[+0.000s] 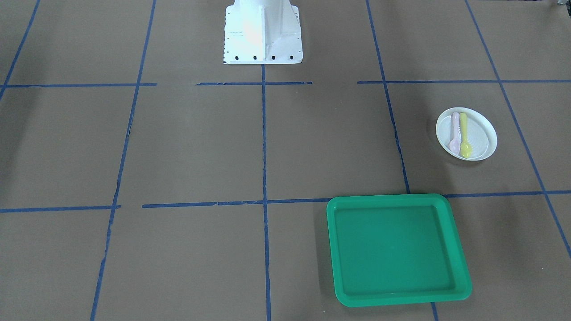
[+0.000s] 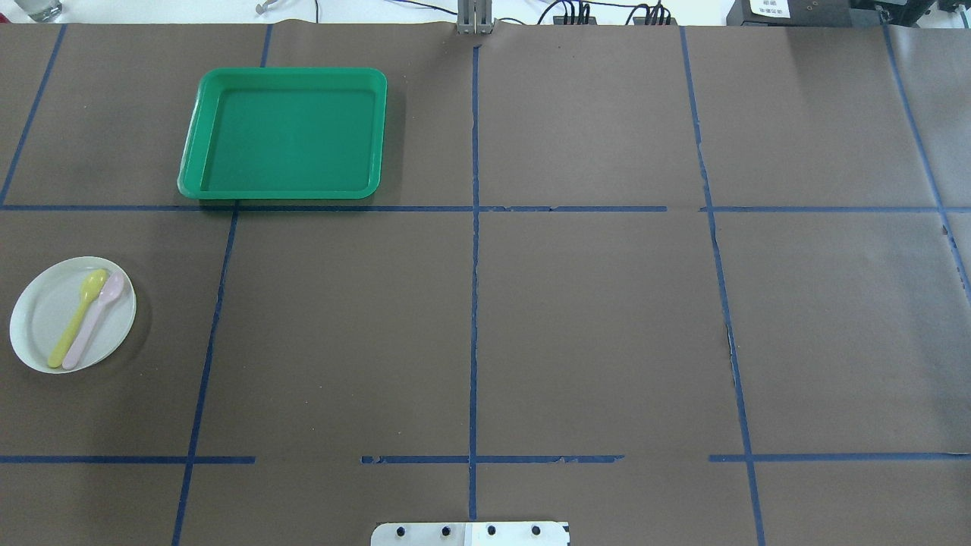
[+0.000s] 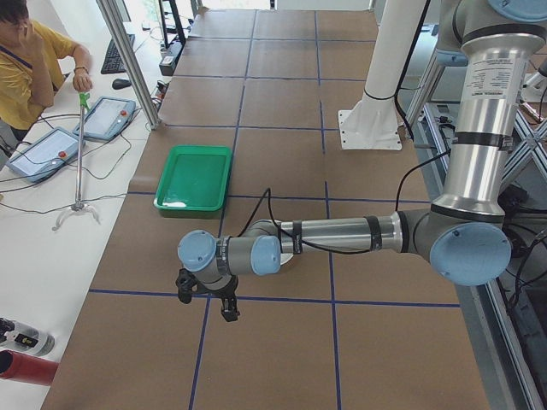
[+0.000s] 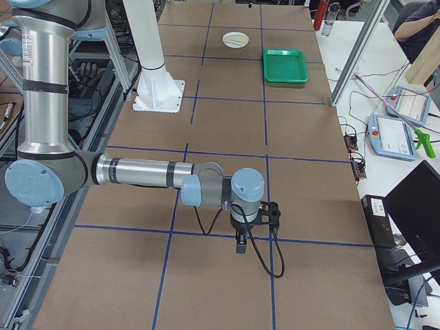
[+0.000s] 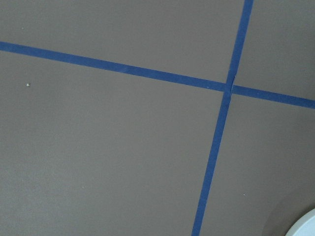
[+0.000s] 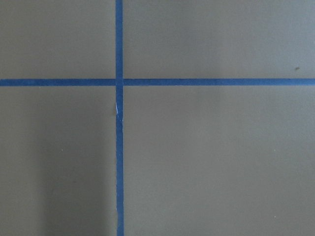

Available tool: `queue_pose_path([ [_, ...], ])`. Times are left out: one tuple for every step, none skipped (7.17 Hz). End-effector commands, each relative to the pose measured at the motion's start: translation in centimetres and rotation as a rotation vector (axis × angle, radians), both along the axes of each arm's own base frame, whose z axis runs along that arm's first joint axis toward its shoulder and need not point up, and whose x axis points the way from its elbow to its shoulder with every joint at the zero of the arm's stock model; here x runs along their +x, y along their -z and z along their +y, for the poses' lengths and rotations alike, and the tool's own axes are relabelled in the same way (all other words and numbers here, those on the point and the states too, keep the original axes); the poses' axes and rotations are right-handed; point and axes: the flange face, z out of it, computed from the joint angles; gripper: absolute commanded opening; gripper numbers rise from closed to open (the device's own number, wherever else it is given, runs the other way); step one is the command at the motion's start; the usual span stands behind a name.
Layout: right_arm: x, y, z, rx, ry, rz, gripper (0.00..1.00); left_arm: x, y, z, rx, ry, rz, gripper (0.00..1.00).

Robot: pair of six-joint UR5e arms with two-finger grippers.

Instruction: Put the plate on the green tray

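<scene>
There is one plate [image 2: 42, 327], white and round. It lies flat by the table's left edge, about midway along it. On it lie two spoons, a yellow spoon [image 2: 74, 324] and a pink spoon [image 2: 92, 322], side by side and touching, with their bowls toward the far edge. There is one green tray [image 2: 288, 73], flat near the far edge and left of the table's middle, well apart from the plate. Its floor is bare.

The table [image 2: 592, 334] is covered in brown paper with a grid of blue tape lines [image 2: 474, 303]. One of these lines runs just beside the tray's near rim, between tray and plate. A single white pedestal [image 1: 263, 33] stands at the middle of the near edge. Beyond the far edge a person in a yellow shirt [image 3: 30, 73] sits at a white bench and holds a green-handled grabber [image 3: 81, 145], beside two tablets [image 3: 73, 132].

There are two arms. Each has its upper part upright and its forearm stretched level and low over the table. The left gripper [image 3: 207, 301] hangs pointing down near the table's left edge, above a tape line and close to the plate. The left forearm hides most of the plate from the left end's camera. The left wrist camera catches only a sliver of the plate's rim in its lower right corner. The right gripper [image 4: 256, 230] points down near the table's right edge, over a tape crossing. I cannot tell how either pair of jaws is set; neither touches anything.
</scene>
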Motion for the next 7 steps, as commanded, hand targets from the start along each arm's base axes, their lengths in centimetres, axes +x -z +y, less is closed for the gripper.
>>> queue_pose_path([
  [0.0, 0.0, 0.0, 0.000, 0.000, 0.000, 1.00, 0.2, 2.5, -1.3, 0.024, -0.044, 0.006, 1.00],
  [0.0, 0.0, 0.0, 0.000, 0.000, 0.000, 1.00, 0.3, 2.2, -1.2, 0.022, -0.045, 0.009, 1.00],
  [0.0, 0.0, 0.0, 0.000, 0.000, 0.000, 1.00, 0.2, 1.5, -0.5, -0.003, -0.037, 0.018, 1.00],
  [0.0, 0.0, 0.0, 0.000, 0.000, 0.000, 1.00, 0.3, 1.6, -0.3, -0.009, -0.030, 0.017, 1.00],
  [0.0, 0.0, 0.0, 0.000, 0.000, 0.000, 1.00, 0.5, 1.7, -0.5, -0.033, 0.010, 0.014, 1.00],
  [0.0, 0.0, 0.0, 0.000, 0.000, 0.000, 1.00, 1.5, 0.5, -0.9, -0.017, 0.013, 0.019, 1.00],
  [0.0, 0.0, 0.0, 0.000, 0.000, 0.000, 1.00, 4.7, -1.8, -1.0, -0.022, 0.015, 0.021, 1.00],
])
